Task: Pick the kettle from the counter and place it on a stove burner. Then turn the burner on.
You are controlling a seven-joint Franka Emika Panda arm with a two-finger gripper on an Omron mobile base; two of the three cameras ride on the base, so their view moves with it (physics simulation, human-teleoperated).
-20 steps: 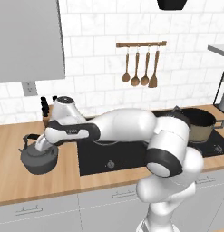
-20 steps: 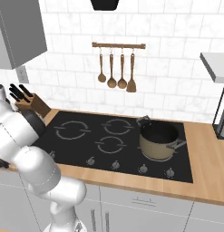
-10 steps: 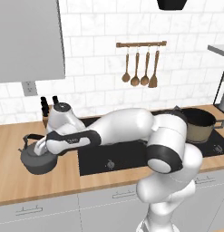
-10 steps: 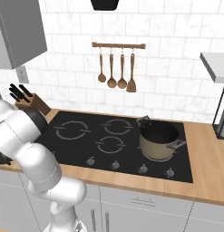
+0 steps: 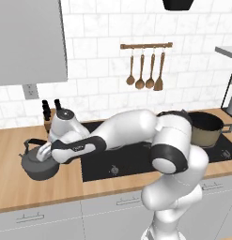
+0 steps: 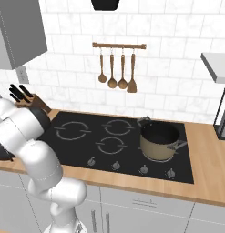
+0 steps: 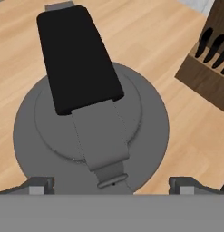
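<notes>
Directly beneath the gripper [image 7: 112,183], jaws spread wide, sits the kettle [image 7: 90,131]; untouched.

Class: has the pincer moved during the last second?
Yes. The pincer has dropped slightly closer to the kettle.

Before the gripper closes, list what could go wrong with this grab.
1. In the hand view the open gripper straddles the grey base of the kettle handle, not its black grip; closing there may tilt the kettle when lifted.
2. The knife block stands close beside the kettle; a swing that way could knock it.
3. The brown pot sits on the cooktop, so the carry path should avoid it.
</notes>
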